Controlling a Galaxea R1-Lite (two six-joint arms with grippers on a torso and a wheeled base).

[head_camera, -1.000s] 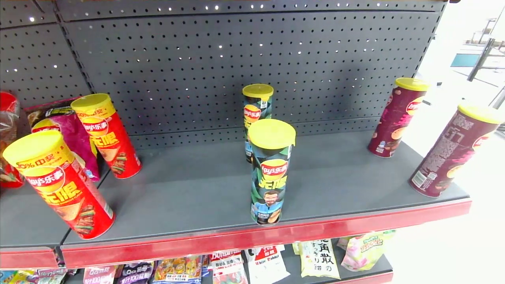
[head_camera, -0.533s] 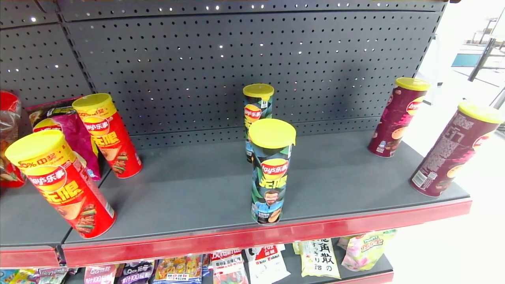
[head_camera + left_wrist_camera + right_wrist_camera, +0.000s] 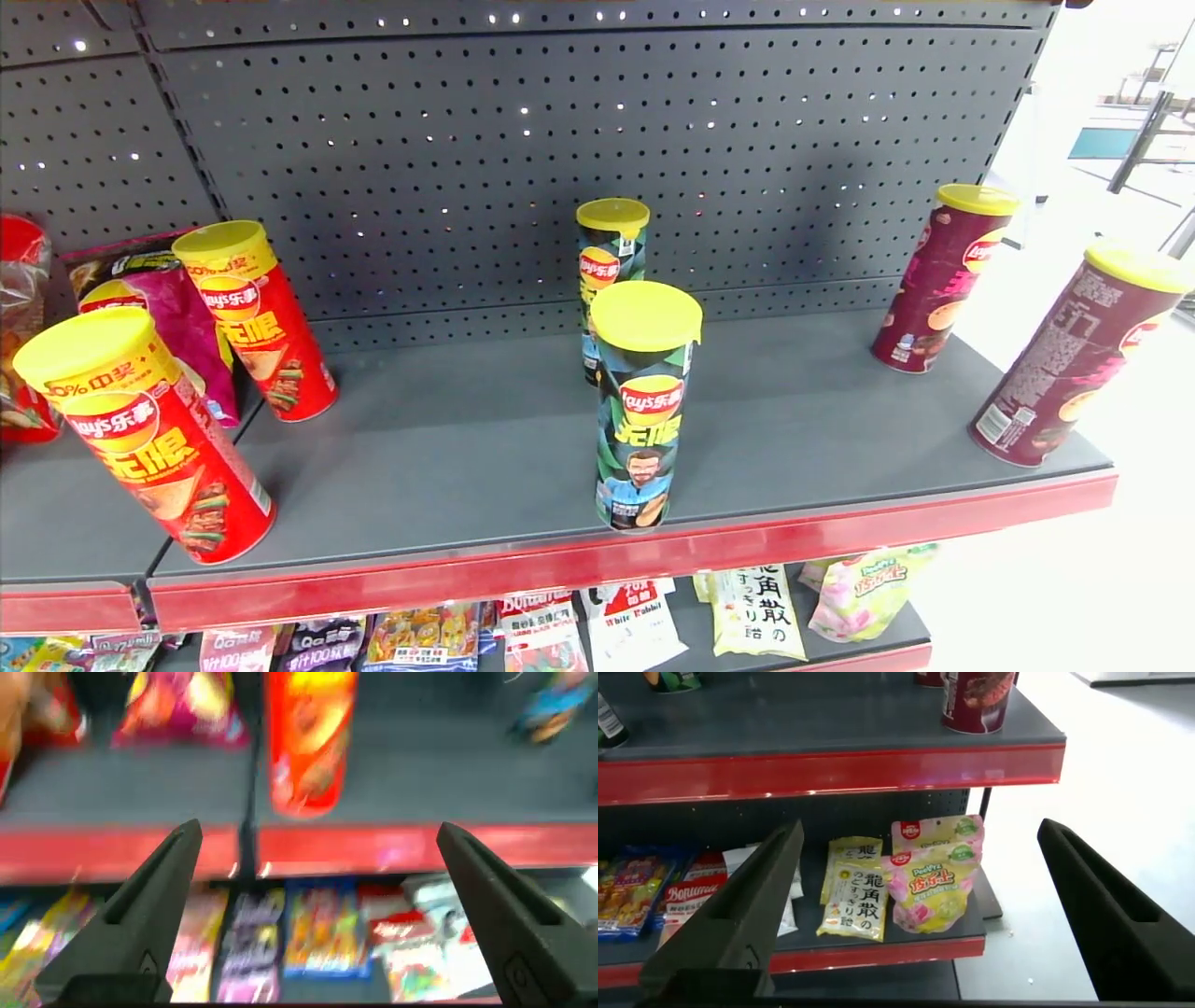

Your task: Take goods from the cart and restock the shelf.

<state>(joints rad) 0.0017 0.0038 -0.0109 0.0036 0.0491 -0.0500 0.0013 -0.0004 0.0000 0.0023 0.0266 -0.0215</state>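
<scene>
Left gripper (image 3: pixel 320 829), right gripper (image 3: pixel 920 826): fingers spread, empty, facing shelf (image 3: pixel 448 448) front edge. Goods upright on shelf: red can (image 3: pixel 149 439) frame left, green can (image 3: pixel 644 411) centre, maroon can (image 3: pixel 1074 364) right. Likely between placements. Next: fetch from cart, fill gaps.

Your head view is brightly lit, with daylight coming from the right. The floor (image 3: pixel 1055 607) past the shelf (image 3: pixel 448 457) end burns out to white glare. Pinpoints of light pierce the back panel (image 3: pixel 523 121), which carries a soft shadow. Note the lens distortion: the red can (image 3: pixel 140 429) and the purple can (image 3: pixel 1074 355) lean outward. The lower shelf (image 3: pixel 878 954) sits in shade.
</scene>
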